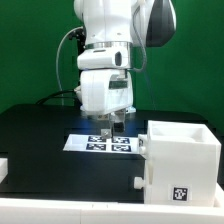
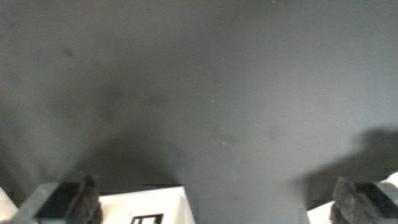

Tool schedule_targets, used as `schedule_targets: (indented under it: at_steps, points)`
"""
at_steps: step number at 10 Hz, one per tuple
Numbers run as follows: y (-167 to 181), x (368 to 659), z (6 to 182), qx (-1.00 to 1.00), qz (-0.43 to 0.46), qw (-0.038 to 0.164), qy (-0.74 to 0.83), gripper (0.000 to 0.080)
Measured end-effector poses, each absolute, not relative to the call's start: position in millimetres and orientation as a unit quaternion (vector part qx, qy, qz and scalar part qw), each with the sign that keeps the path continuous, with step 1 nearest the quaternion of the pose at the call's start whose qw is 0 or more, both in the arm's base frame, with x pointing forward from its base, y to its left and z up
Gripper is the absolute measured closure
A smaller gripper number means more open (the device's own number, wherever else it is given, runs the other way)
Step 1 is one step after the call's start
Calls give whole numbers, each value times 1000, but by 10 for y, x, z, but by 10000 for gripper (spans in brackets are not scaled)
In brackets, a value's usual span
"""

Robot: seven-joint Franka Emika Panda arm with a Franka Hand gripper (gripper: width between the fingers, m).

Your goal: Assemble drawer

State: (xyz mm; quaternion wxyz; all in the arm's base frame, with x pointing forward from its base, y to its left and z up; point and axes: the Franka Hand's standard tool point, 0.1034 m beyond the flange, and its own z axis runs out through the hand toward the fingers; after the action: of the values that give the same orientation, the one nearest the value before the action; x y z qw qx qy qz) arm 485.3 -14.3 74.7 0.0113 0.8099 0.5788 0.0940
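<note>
While only exterior view shows white housing [image 1: 180,160], end effector [image 1: 113,130] fingers [image 2: 63,200] spread

Black table [image 1: 40,135], white marker board [image 1: 75,142] (tags on top), green backdrop [image 1: 30,50]

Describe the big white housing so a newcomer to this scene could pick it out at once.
Start from the black table; on the exterior view's right stands the white housing. Unlike the flat marker board beside it, it is a tall cube with a marker tag low on its front face.
</note>
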Motion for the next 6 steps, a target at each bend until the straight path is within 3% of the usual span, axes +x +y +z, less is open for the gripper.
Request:
schedule_targets:
  at_steps: [2, 4, 6]
  points:
    - [-5, 4792, 735, 790, 89, 10, 607, 151]
    - [464, 4696, 762, 739, 85, 12, 668, 151]
    - [505, 4546, 712, 734, 79, 7, 675, 151]
